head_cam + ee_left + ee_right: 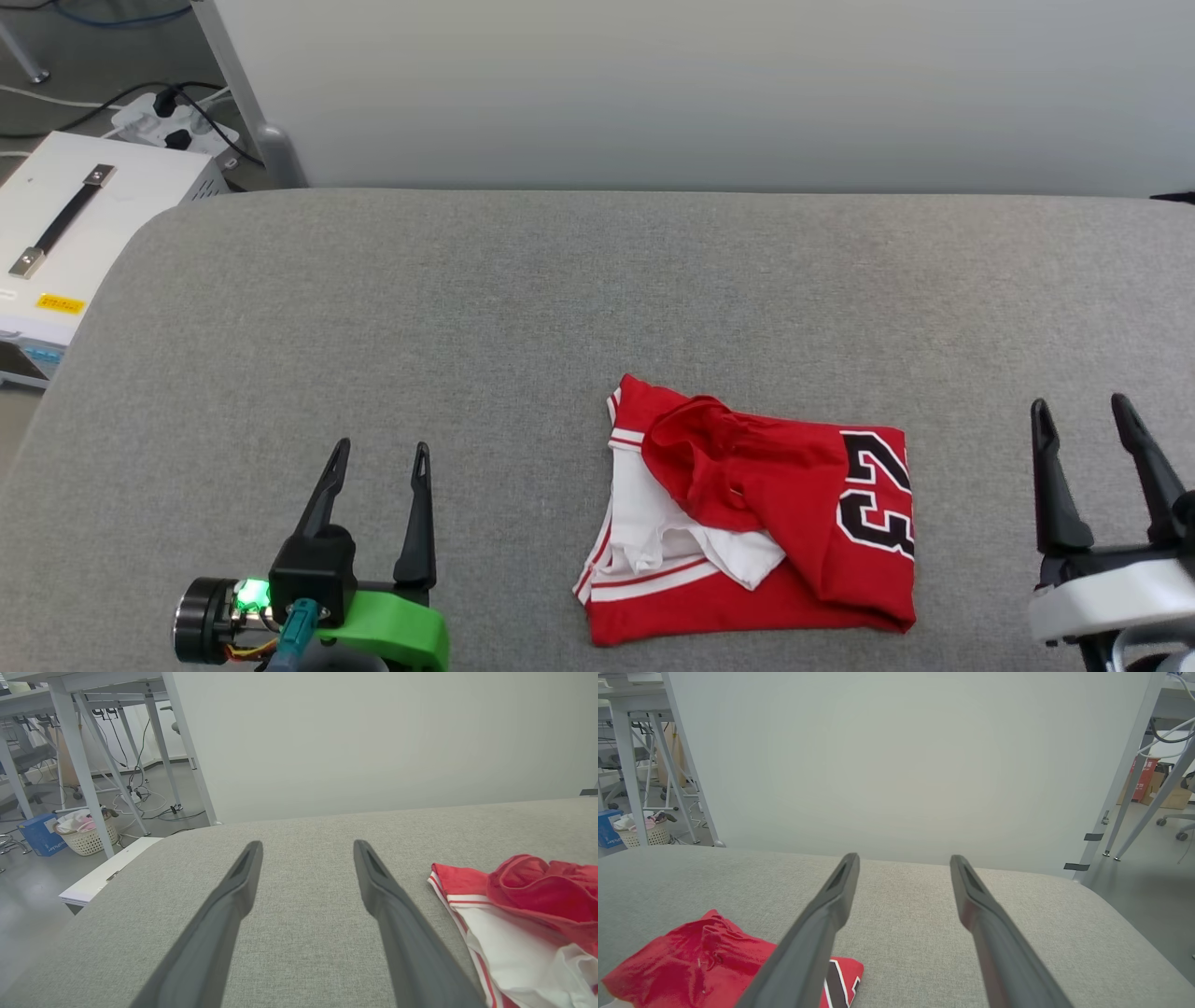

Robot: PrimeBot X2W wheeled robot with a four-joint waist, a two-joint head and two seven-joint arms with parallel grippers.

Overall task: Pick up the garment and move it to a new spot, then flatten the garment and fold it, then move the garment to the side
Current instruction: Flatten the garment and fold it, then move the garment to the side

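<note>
The garment (775,509), a red jersey with white sleeves, striped trim and a black-and-white "23", lies loosely folded in a rumpled heap on the grey padded table (560,299), near its front edge and right of centre. My left gripper (381,450) stands open at the lower left, well to the left of the garment, with nothing between its fingers. At the lower right my right gripper (1081,403) is open too, a short way right of the garment and apart from it. The garment (518,914) lies right of the open left gripper (307,845). Its red cloth (700,966) lies left of the open right gripper (903,858).
A pale wall panel (709,93) rises behind the table's far edge. A white box with a strap handle (84,224) and a power strip with cables (173,121) sit off the table's left corner. Metal frame legs (79,760), a laundry basket (88,835) and a blue box (42,833) stand on the floor.
</note>
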